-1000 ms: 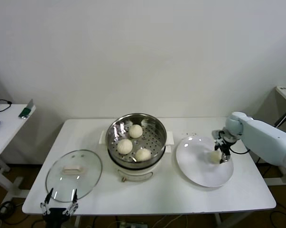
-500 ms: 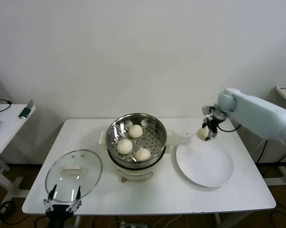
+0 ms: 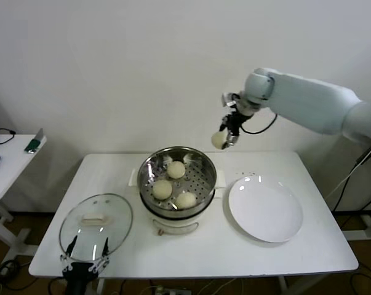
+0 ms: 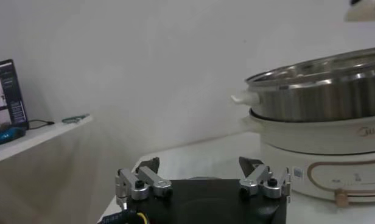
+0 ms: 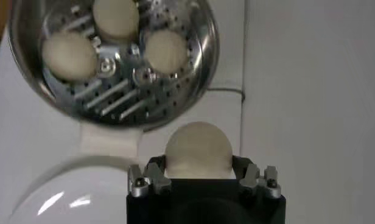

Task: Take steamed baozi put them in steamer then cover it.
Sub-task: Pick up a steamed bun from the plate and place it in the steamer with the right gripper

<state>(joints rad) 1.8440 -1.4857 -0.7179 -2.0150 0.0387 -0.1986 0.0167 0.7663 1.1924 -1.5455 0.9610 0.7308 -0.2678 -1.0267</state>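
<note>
Baozi in the air (image 3: 218, 141): one cream-white bun was pinched between the fingers of the right claw (image 3: 224, 139), above centre in the head frame, raised above the far right edge of the steamer and touching nothing else; in the right wrist view the same bun (image 5: 198, 150) sat snug between the two fingers, with the steamer below it.
Baozi in the steamer: three buns lay on the perforated floor, one toward the back (image 3: 176, 169), one at the left (image 3: 162, 189), one at the front right (image 3: 186, 200); they sat near each other.
Steamer (image 3: 203, 163): a shiny steel basket stood on a cream-white pot base in the middle of the white tabletop (image 3: 191, 255); it was uncovered.
Cover (image 3: 96, 226): the clear glass lid with its cream-white bar handle lay flat on the tabletop at lower left of the head frame, well apart from the steamer.
Plate (image 3: 265, 209): a flat white plate lay just right of the steamer, nothing on it.
Right claw: closed on the bun, fingers pointing down, the arm reaching in from the upper right.
Left claw (image 3: 85, 264): it hung at the bottom left edge of the head frame, by the near rim of the cover, fingers spread wide and holding nothing; the left wrist view showed the two fingers (image 4: 143, 184) well apart.
</note>
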